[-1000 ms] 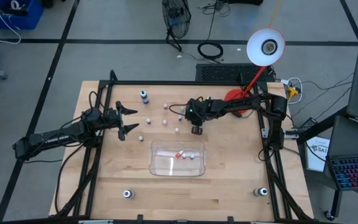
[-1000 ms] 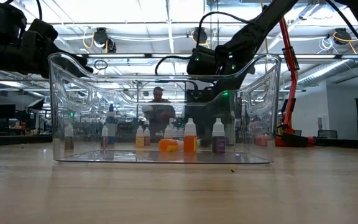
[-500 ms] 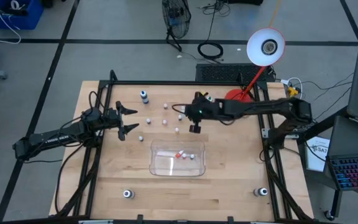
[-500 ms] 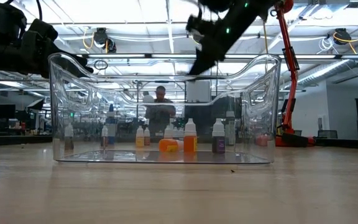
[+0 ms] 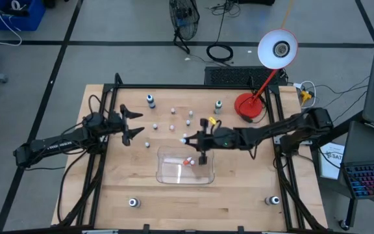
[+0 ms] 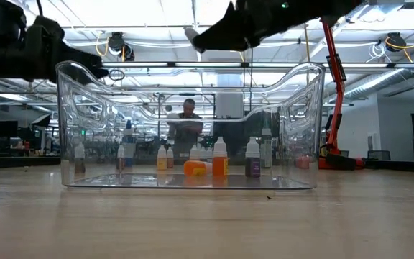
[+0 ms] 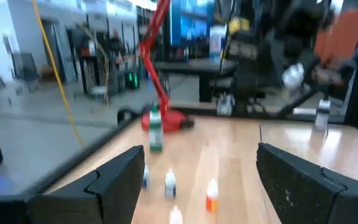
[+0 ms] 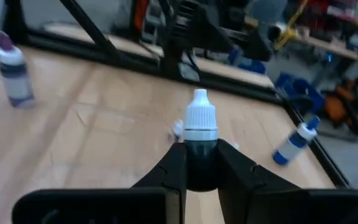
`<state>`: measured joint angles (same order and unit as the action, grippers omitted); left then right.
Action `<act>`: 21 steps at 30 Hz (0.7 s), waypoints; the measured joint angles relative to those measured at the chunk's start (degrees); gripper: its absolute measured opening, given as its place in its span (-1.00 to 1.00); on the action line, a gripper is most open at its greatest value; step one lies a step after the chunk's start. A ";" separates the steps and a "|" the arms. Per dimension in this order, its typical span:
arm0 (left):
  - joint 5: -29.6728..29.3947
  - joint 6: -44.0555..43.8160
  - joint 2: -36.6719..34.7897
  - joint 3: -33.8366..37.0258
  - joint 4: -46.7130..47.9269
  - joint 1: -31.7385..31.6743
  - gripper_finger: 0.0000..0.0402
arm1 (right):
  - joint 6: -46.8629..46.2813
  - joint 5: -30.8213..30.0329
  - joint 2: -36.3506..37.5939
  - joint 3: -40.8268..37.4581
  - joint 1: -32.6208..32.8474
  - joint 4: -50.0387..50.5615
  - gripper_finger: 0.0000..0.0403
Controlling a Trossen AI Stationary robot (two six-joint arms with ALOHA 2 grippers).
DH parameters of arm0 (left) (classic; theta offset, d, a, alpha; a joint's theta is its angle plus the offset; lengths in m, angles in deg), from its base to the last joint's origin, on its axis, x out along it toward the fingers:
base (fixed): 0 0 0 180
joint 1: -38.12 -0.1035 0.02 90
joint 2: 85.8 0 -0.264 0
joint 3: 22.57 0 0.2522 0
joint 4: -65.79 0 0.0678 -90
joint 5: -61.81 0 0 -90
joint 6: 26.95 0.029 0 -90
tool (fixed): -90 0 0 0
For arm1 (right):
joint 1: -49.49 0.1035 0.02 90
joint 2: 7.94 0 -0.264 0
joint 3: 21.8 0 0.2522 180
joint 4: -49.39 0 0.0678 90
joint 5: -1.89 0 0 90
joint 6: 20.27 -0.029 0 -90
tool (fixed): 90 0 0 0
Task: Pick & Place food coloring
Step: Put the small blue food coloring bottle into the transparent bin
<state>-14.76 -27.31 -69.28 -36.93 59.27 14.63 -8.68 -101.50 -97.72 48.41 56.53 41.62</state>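
Above the far rim of the clear tray [image 5: 167, 175], your right gripper [image 8: 201, 163] pinches a dark bottle with a white cap [image 8: 200, 142] between its fingers [image 8: 174, 163], ready to drop in. Three or four small bottles [image 6: 219, 158] already sit inside the tray, one orange one [image 6: 194, 167] lying on its side. Beyond it, about eight bottles [image 5: 155, 125] wait scattered across the far half of the table [image 5: 239, 201], so you are roughly a third done by my reckoning. Your left gripper [image 5: 130, 123] hovers spread wide and empty near the left-hand bottles.
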 joint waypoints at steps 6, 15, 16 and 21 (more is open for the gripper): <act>1.55 -1.99 -0.04 0.00 -2.61 0.00 0.52 | 0.00 -0.17 0.00 -5.80 1.33 -10.32 -0.77; -2.44 -11.88 0.00 0.00 -0.74 0.00 0.52 | 0.01 -0.15 -0.14 -6.91 0.93 -11.35 -0.77; -1.98 -12.88 0.09 0.00 -0.78 0.05 0.52 | 0.02 -0.15 -0.18 -6.91 0.93 -11.32 -0.77; 1.51 -13.06 5.33 -3.35 -1.71 4.10 0.52 | -0.37 -0.11 -0.20 -6.91 0.80 -11.08 -0.77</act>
<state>-13.25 -40.38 -63.95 -40.28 57.56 18.73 -9.05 -101.61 -97.91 41.50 57.33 30.54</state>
